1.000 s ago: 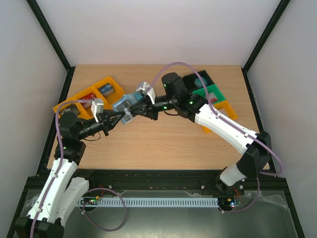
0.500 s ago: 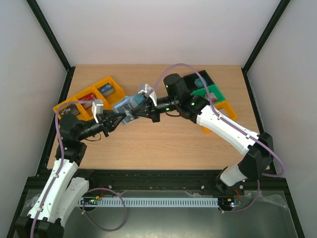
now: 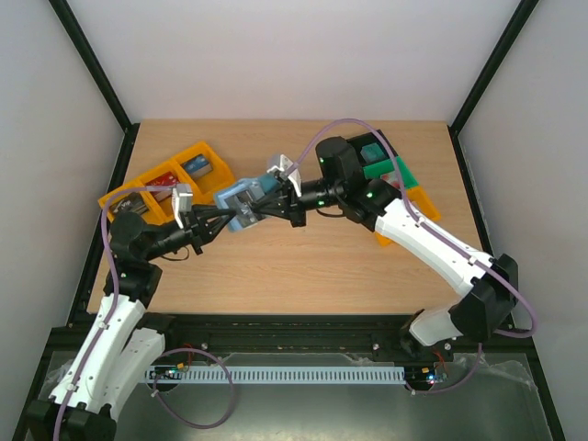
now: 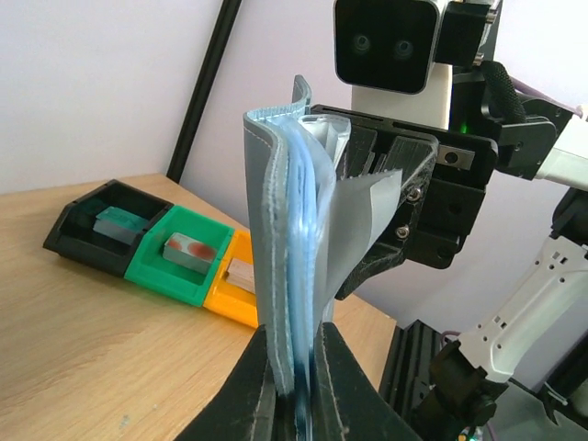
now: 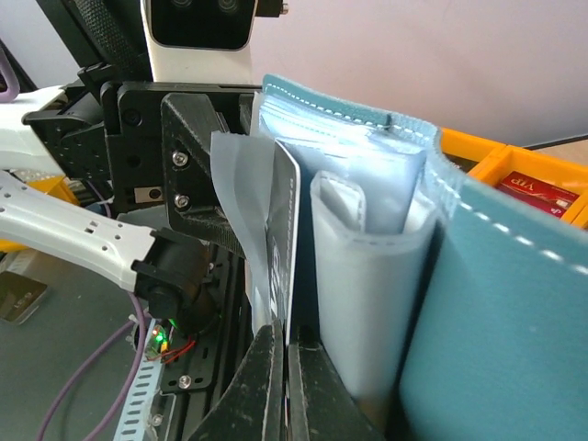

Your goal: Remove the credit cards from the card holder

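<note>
The blue card holder (image 3: 235, 198) hangs above the table between the two arms, standing open and upright. My left gripper (image 4: 299, 372) is shut on its lower edge, with the pale inner pockets (image 4: 308, 230) fanned above the fingers. My right gripper (image 5: 290, 354) is shut on the holder's thin inner leaves, one grey and curled, one dark, which stick out beside a pale pocket (image 5: 367, 276). The holder's teal outer cover (image 5: 501, 322) fills the right of that view. From above, the right gripper (image 3: 264, 202) meets the holder from the right.
Orange trays (image 3: 188, 170) with blocks sit at the back left. Black (image 4: 103, 226), green (image 4: 180, 259) and orange (image 4: 231, 289) trays with blocks stand at the back right, under the right arm. The black frame rail (image 3: 294, 323) runs along the near table edge.
The right arm has drawn back to the right and its jaws have shut on the holder's inner leaves. The holder shifted slightly right with both grippers; the left jaws loosened briefly, then shut again.
</note>
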{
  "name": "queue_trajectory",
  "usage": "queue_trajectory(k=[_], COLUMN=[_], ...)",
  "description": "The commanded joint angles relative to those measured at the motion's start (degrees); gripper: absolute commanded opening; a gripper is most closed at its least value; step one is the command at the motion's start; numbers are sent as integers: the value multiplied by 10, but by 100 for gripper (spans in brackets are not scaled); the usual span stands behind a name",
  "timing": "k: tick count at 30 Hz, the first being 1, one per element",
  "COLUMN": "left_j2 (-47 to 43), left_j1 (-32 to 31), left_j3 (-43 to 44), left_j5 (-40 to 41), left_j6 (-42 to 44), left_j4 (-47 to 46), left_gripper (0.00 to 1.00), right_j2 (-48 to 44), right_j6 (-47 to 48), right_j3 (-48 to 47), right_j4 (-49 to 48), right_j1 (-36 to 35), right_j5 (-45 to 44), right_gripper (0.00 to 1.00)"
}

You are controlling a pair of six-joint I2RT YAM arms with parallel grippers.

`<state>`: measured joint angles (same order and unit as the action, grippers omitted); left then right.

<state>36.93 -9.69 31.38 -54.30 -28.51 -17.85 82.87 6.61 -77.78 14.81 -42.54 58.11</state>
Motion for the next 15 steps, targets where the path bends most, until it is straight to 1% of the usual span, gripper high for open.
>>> queue_trajectory(k=[1,4,7,9,13,15], left_j2=[-8,-6,-4,-4,-4,-3], left_j1=[4,5,5,5,5,5], left_j3=[-1,-5,-4,-3,0,0], left_j5=[11,18,14,16,26,31], left_j6=[-17,-32,-40,-39,-34,-24], left_j4=[-19,-28,-36,-37,-40,-37], left_gripper=[2,2,3,2,2,2], right_j2=[-44,-62,-70,-69,-54,-53], right_j6=[7,-1,-1,-5,-21,-4], right_j3=[15,32,39,42,30,19], right_j4=[6,0,4,0,-2,11], right_j1=[33,53,60,60,54,36], right_j5=[-31,-40,-49,-31,39,52], right_gripper=[2,2,2,2,2,2])
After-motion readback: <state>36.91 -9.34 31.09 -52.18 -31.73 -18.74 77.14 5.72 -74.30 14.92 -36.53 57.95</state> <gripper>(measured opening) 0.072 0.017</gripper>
